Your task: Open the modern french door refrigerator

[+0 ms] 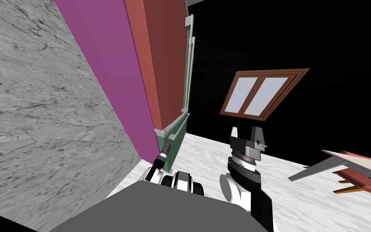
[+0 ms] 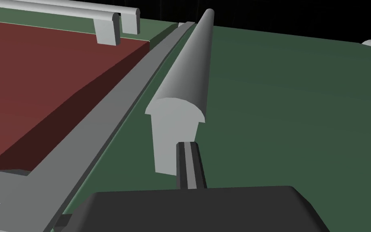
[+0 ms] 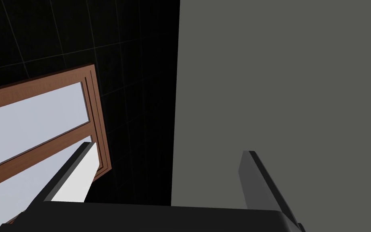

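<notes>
The refrigerator (image 1: 168,60) stands close ahead, with a dark red front, a green panel (image 1: 176,139) below it and a purple side. Light grey bar handles (image 1: 188,68) run along its edge. In the left wrist view my left gripper (image 2: 189,163) is shut, its two fingers pressed together with nothing between them. Their tips rest against the foot (image 2: 172,133) of a long grey handle (image 2: 188,68) on the green panel (image 2: 293,112). A second handle (image 2: 100,18) sits on the red door (image 2: 40,80). My right gripper (image 1: 248,137) is held up to the right, open and empty.
A grey marbled wall (image 1: 31,88) stands to the left of the refrigerator. The floor (image 1: 205,157) is pale marble. A slanted tabletop with red and wooden parts (image 1: 353,169) lies at the right. A brown-framed window (image 1: 261,94) hangs against a black area.
</notes>
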